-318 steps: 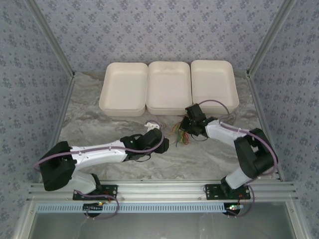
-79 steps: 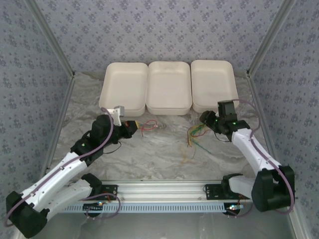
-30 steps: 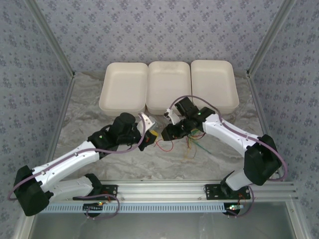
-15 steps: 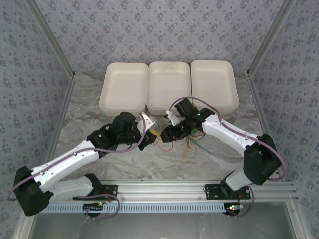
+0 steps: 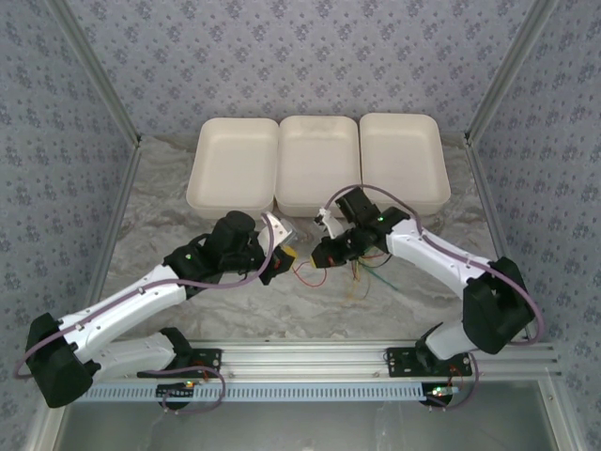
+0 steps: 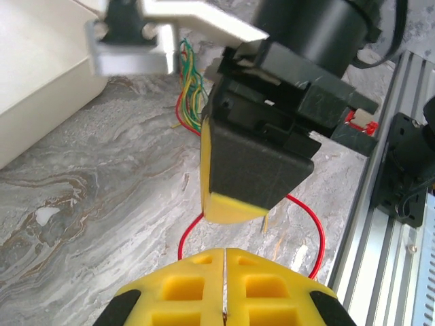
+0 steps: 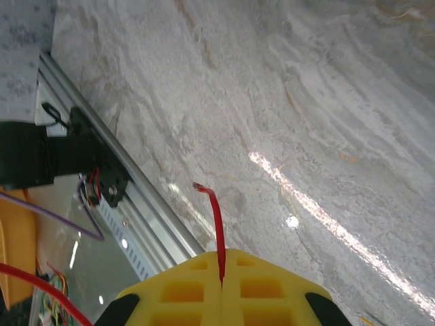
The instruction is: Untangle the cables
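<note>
Two arms meet over the middle of the table (image 5: 188, 216), fingers nearly tip to tip.

The left arm (image 5: 141, 301) stretches toward 2 o'clock, and the right arm (image 5: 432, 258) folds in toward 9 o'clock. The left fingers (image 5: 289, 254) are nearly closed; the red cable (image 5: 310, 273) loops just in front of them, but whether they pinch it is hidden. The right fingers (image 7: 221, 285) are closed on that red cable, whose end sticks out of their seam. The other cables (image 5: 362, 268) lie at 4 o'clock from them.

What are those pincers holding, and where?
The right pincer pinches a red wire near its tip; the left pincer seems to grip it further along.
</note>
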Tool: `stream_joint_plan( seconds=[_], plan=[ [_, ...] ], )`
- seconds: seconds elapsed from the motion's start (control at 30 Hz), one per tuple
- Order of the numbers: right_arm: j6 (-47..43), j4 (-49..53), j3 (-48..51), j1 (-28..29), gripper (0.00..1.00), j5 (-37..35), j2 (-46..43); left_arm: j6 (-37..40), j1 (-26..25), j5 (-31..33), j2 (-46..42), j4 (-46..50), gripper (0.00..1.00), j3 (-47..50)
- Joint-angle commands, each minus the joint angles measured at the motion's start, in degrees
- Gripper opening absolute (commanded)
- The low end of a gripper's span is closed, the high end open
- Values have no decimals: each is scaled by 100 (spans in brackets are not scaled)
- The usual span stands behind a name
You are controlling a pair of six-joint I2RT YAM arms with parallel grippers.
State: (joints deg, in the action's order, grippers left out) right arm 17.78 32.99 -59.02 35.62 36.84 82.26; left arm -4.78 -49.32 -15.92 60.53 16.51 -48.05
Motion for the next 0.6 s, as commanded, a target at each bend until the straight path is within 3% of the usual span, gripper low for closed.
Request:
stream_joint_plan(
  seconds=[0.0,0.17,0.33,0.47,0.57],
  plan=[
    [595,-723,268,-324,0,-368,-732,-770,-48,519,-140,-443,0,255],
    [2084,-2651,962,-916,0,-1115,-1895,-3323,-178,1544,-103,-2376,0,1356],
    [2993,-3998,1437,-580,0,-2888,-2588,-5069,-944,2711,661,-4431,0,1852],
    [3160,-5243,2040,-113,0,-4563,-3060,-6232,-1308,3264,1400,-4844,0,1642],
    [3358,-5959,2186,-138,0,-4870,-3053,-6982,-1467,3514,1872,-5465,0,1687]
  ],
)
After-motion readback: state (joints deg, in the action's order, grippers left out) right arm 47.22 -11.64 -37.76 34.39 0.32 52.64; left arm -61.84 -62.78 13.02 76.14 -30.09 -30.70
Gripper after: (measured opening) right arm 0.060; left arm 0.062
